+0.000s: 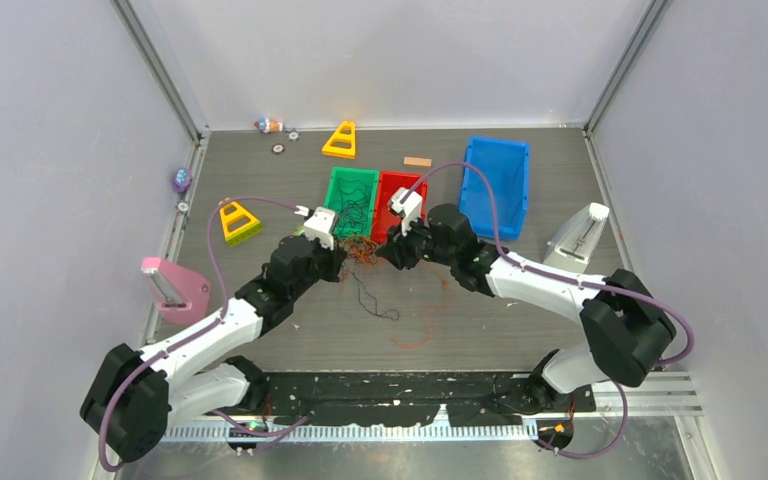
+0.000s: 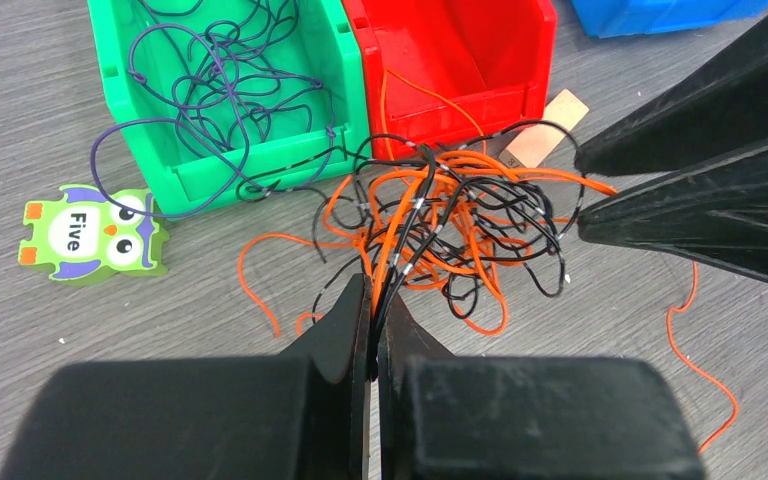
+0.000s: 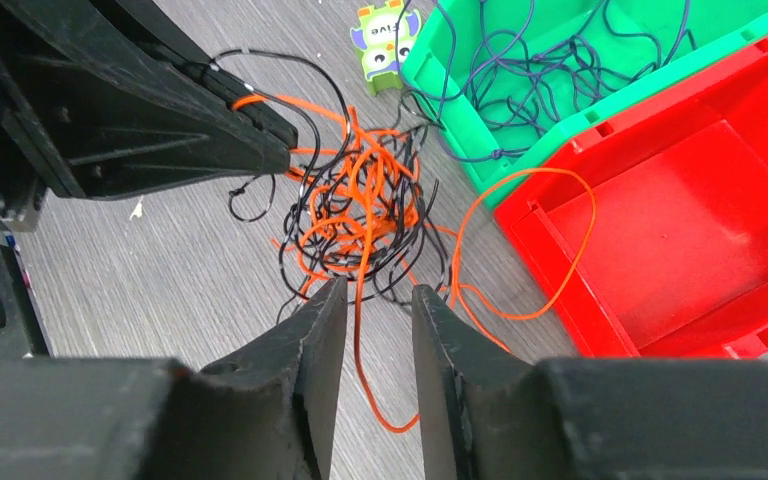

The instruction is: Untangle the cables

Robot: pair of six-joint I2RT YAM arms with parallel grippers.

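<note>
One tangled clump of thin orange and black cables (image 2: 450,225), held above the grey tabletop (image 2: 110,320) just before the bins: light, floppy, snag-prone; judged best taken by one loose strand at its edge. Tools: left gripper (image 2: 372,300) closed on black strands; right gripper (image 3: 380,300) jaws apart, orange strand between, unpinched. Containers: green plastic bin (image 2: 110,90), loose purple wire (image 2: 220,70); red plastic bin (image 2: 460,110), one orange loop over its wall.

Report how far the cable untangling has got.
Done: thin purple wires lie mostly in the green plastic bin. In hand: the left gripper is shut on strands of the orange-and-black wire clump; the right gripper has its jaws open around an orange strand. Left: that clump is a dense knot held above the grey table.
</note>
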